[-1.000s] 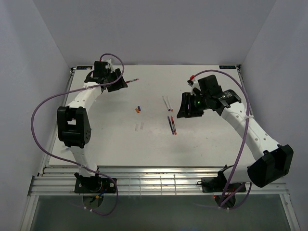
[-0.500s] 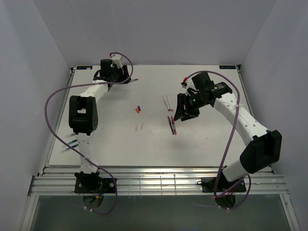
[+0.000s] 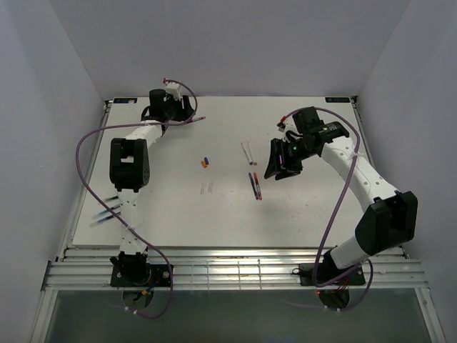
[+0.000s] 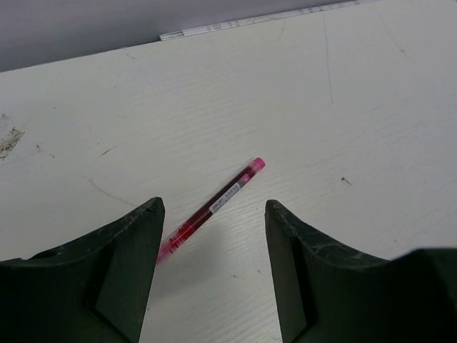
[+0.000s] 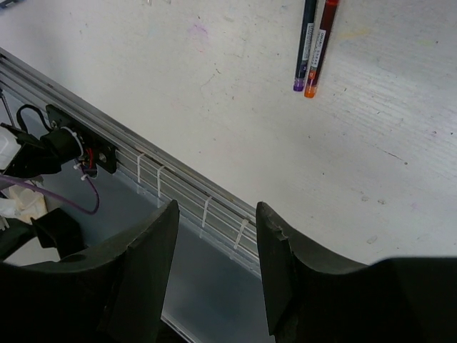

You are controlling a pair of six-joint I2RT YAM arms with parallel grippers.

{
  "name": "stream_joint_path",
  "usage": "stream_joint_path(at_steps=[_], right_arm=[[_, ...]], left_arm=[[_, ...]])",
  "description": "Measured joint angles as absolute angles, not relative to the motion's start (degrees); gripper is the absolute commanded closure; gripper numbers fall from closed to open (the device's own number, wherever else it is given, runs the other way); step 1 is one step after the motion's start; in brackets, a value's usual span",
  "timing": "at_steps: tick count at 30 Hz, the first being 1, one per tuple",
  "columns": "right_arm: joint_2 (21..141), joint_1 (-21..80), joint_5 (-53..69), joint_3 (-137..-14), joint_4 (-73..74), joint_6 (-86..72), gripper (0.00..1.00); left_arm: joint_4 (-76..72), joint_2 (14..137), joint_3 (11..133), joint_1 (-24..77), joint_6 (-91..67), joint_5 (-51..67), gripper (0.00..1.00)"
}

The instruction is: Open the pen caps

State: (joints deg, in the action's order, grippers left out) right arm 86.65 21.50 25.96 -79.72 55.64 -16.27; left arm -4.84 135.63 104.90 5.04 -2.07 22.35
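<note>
A red pen lies on the white table, slanting away between and just ahead of my left gripper, which is open and holds nothing. From above, that pen lies at the far left, right of the left gripper. Two tiny pen caps, blue and orange, lie loose at mid-table. My right gripper hangs open and empty above the middle of the table; a blue and an orange pen lie side by side beyond it. In the top view these two pens lie left of the right gripper.
Two white pens lie behind the pair. Two faint clear pieces rest near mid-table. The metal rail and a drop run along the table's near edge. Blurred dark streaks show by the table's left edge.
My left gripper has moved lower and toward the rear edge and opened a little, leaving the red pen on the table. The right arm's elbow folded in; its gripper barely shifted.
</note>
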Motion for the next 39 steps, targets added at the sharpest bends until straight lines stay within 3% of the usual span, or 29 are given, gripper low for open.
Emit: stream_joint_path(at_steps=[23,39], right_arm=[[89.62,21.37,25.91,-77.76,54.96,-16.93,0.47],[90.83,21.39,25.93,-77.34,53.34,-17.65,0.47]], left_arm=[[-4.93,139.26,105.49,1.48,-9.80,18.41,0.25],[-5.96,140.40,103.92,0.38,-14.35,19.75,0.31]])
